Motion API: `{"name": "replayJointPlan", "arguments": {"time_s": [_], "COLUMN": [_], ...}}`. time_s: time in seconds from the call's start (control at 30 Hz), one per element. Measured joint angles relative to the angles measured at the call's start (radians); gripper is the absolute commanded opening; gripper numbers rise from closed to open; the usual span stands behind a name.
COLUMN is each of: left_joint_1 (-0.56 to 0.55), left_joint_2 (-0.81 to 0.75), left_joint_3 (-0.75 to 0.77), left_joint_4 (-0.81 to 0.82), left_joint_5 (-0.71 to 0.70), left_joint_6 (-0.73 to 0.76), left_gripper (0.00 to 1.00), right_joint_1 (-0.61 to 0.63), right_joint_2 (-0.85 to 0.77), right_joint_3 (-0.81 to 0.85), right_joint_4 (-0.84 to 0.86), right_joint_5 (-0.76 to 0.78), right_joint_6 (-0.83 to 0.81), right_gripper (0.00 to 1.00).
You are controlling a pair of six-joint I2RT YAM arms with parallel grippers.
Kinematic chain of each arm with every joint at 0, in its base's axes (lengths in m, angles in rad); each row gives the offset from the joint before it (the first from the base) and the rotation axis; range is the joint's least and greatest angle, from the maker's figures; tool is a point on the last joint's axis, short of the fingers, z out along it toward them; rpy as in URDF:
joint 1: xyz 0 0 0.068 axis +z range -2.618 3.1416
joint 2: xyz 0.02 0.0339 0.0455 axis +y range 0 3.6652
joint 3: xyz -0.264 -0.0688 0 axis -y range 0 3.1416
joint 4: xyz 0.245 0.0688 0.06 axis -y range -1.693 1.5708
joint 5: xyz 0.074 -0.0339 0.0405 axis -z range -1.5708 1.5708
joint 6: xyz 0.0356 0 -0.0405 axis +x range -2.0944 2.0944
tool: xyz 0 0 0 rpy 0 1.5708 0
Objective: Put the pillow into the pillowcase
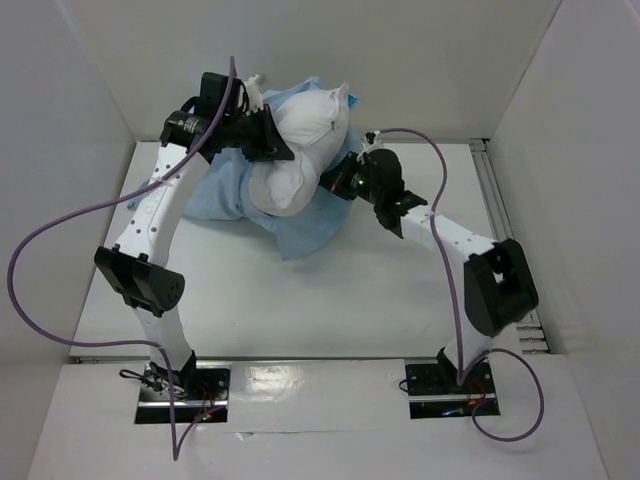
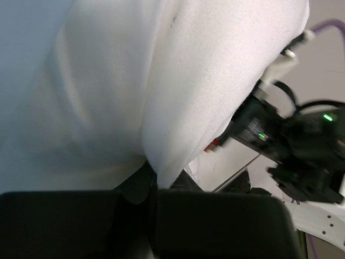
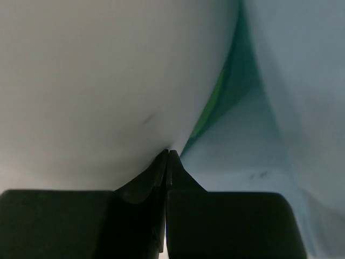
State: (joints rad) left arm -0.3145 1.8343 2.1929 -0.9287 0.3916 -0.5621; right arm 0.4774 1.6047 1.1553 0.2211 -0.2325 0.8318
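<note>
Currently, both arms are reaching from the near edge of the table (image 1: 340,300) toward its far side. The right gripper (image 3: 168,155) is sitting fully closed, its tips pressing in where the pillow (image 1: 300,150) is meeting the pillowcase (image 1: 300,228); whether cloth is caught between them cannot be told. The left gripper (image 2: 156,188) is clamping shut on a fold of the pillow's white fabric. The pillow is lying bunched on the light blue pillowcase, toward the table's far end.

Left claw (image 2: 155,186) and right claw (image 3: 168,159) both clamped, arms reaching inward.
</note>
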Motion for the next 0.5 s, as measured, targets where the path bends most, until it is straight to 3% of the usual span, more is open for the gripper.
{"name": "replayJointPlan", "arguments": {"time_s": [0.17, 0.23, 0.5], "left_joint_1": [0.0, 0.0, -0.002], "left_joint_2": [-0.007, -0.016, -0.031], "left_joint_3": [-0.032, -0.049, -0.105], "left_joint_4": [0.022, 0.025, 0.05], "left_joint_5": [0.016, 0.023, 0.057], "left_joint_6": [-0.019, -0.019, -0.036], "left_gripper": [0.0, 0.0, 0.0], "right_joint_1": [-0.007, -0.012, -0.019], "right_joint_2": [0.263, 0.35, 0.373], "right_joint_3": [0.121, 0.157, 0.184], "right_joint_4": [0.052, -0.004, -0.18], "right_joint_5": [0.02, 0.046, 0.152], "right_joint_6": [0.023, 0.022, -0.02], "right_gripper": [0.0, 0.0, 0.0]}}
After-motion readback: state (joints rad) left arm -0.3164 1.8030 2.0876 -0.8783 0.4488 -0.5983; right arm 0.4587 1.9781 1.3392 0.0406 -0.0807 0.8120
